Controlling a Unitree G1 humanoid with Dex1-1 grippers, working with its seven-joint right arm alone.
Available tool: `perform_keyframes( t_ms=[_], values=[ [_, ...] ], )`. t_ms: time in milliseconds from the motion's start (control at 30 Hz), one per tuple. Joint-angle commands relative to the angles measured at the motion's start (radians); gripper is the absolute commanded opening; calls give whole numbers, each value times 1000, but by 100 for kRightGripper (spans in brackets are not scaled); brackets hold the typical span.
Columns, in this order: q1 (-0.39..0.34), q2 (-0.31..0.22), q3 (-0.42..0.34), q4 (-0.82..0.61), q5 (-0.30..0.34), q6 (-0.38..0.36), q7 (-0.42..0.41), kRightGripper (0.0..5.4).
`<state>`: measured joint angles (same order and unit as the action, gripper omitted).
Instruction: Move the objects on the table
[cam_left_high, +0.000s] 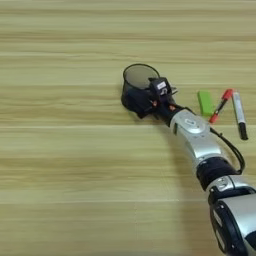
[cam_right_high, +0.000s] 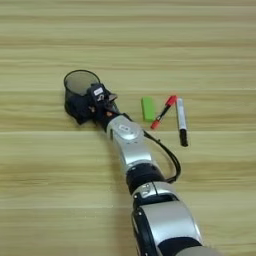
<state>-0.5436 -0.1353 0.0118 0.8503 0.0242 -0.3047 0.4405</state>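
- Cup first: the black wire-mesh pen cup (cam_left_high: 136, 82) stands upright on the table (cam_left_high: 60, 165), mouth up, a little right of centre and toward the far half.
- My pincer (cam_left_high: 155, 97) is right at the cup's near-right wall, touching or all but touching it — black on black, so I cannot tell whether my fingers are spread, closed, or gripping the rim.
- The relation that matters: the cup lies up and to the left of my pincer, straight along the line of my silver forearm (cam_left_high: 197, 137), which comes in from the near right corner. Any push or lift runs on that axis, I judge.
- Right of the cup, apart from it: a small green block (cam_left_high: 205, 103), then a red-capped pen (cam_left_high: 220, 106) slanting near-left to far-right, then a silver-grey marker with black cap (cam_left_high: 239, 115) lying near-to-far, cap end nearest me.
- All three sit just right of my forearm — close by for a later reach.
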Motion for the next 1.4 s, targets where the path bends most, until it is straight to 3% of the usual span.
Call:
perform_keyframes(
  t_ms=[33,333,567,833,1100,1400],
  values=[
    [-71,-22,-23,-90,16,-19,-17,473],
    [-56,-57,-67,-182,27,9,-34,473],
    [-22,-115,-128,-251,45,38,-56,473],
    [33,-217,-233,-300,74,57,-94,473],
    [149,-333,-362,-343,105,65,-134,473],
    [197,-408,-448,-271,122,52,-165,473]
  ],
)
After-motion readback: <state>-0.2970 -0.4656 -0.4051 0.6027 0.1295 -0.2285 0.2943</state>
